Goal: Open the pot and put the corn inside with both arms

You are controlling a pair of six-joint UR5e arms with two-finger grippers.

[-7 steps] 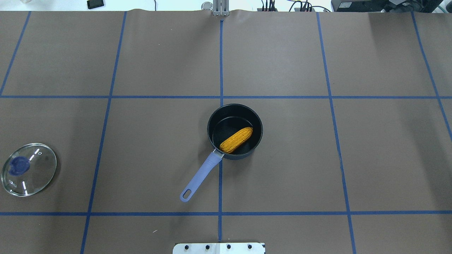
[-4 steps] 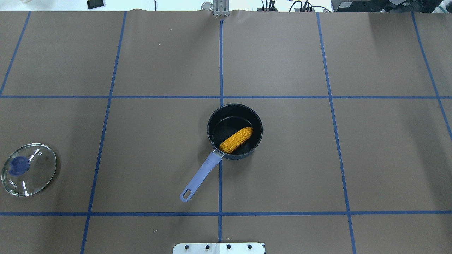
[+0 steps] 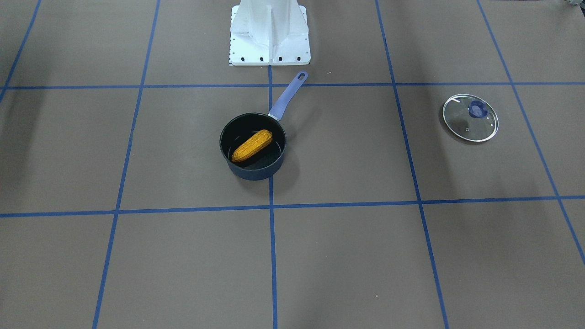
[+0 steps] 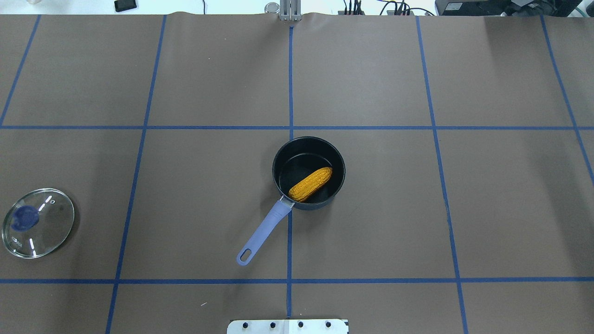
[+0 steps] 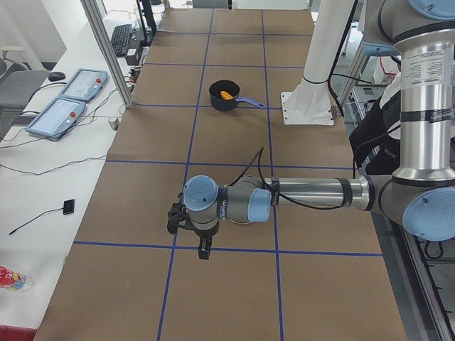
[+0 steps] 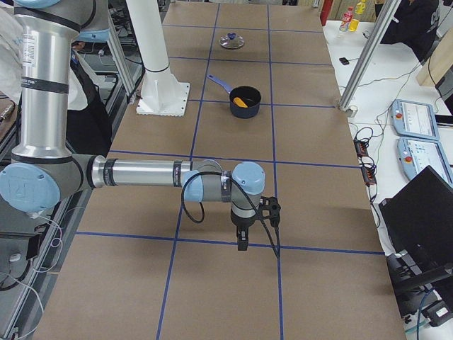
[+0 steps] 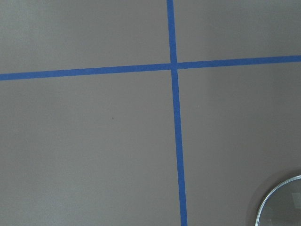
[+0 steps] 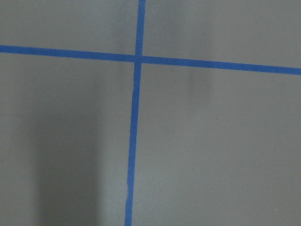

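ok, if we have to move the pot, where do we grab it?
Probably the handle, pinched across its width from above. It's long and narrow, and it sticks out toward the robot's side, clear of the pot wall and the corn inside.

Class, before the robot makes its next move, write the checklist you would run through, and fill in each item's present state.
1. The lid is off the pot, apart from it on the table: ok.
2. The corn lies inside the pot: ok.
3. The pot is upright, its handle unobstructed: ok.
4. The left pincer is far from the pot: ok.
5. The right pincer is far from the pot: ok.
6. Whether each pincer is open or shut: cannot tell.
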